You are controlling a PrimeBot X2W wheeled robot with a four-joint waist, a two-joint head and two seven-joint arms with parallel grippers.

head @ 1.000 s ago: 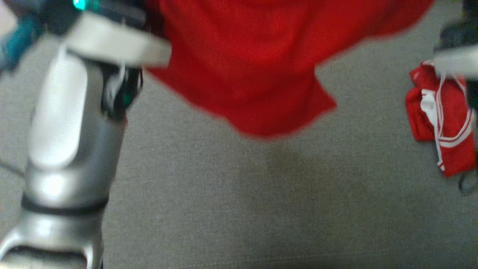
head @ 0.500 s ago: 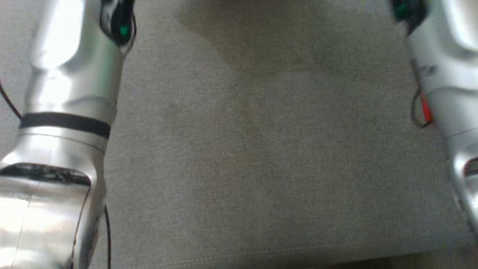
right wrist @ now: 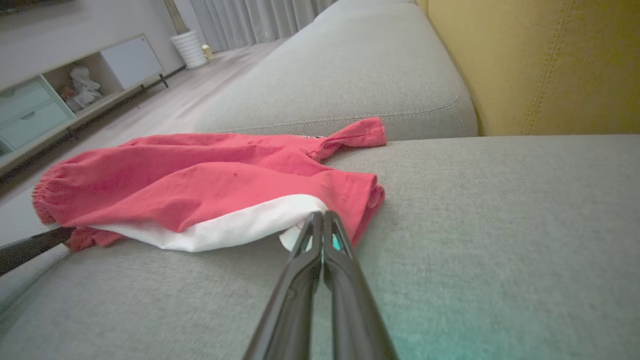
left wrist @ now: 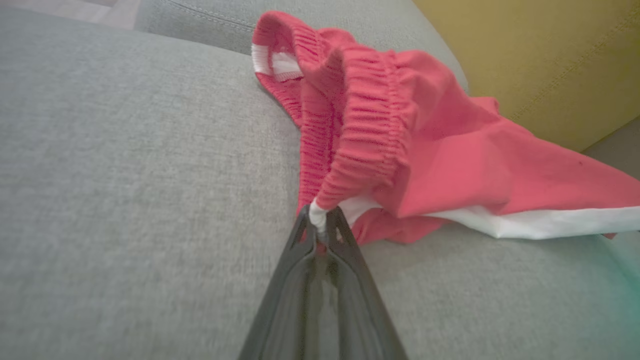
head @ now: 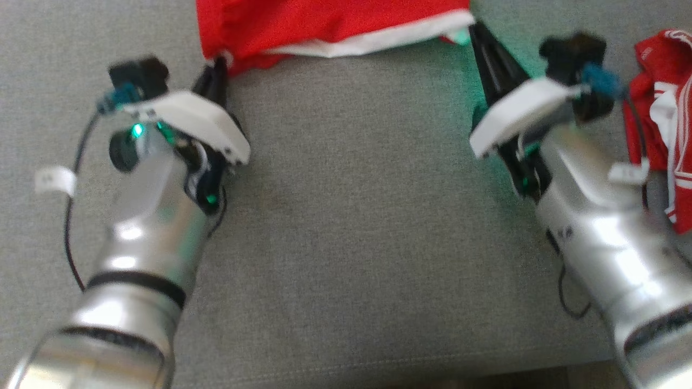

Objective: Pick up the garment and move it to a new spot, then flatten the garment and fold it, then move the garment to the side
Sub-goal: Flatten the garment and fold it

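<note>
The garment (head: 324, 21) is a pair of red shorts with an elastic waistband and a white side stripe, lying across the far part of the grey sofa cushion (head: 351, 243). My left gripper (head: 219, 62) is shut on the waistband corner, seen close in the left wrist view (left wrist: 320, 222). My right gripper (head: 470, 29) is shut on the white-edged corner at the other end (right wrist: 320, 217). The garment (left wrist: 440, 160) sags loosely between the two grips and rests on the cushion (right wrist: 200, 180).
A second red garment with white stripes (head: 662, 108) lies bunched at the right, beside my right forearm. The yellow backrest (right wrist: 540, 65) rises behind the cushion. A seam separates the neighbouring cushion (right wrist: 340, 75). A low cabinet (right wrist: 60, 95) stands across the floor.
The head camera still looks down at the same cushion. One second ago the garment hung spread in the air; now it lies on the cushion with both grippers low at its ends.
</note>
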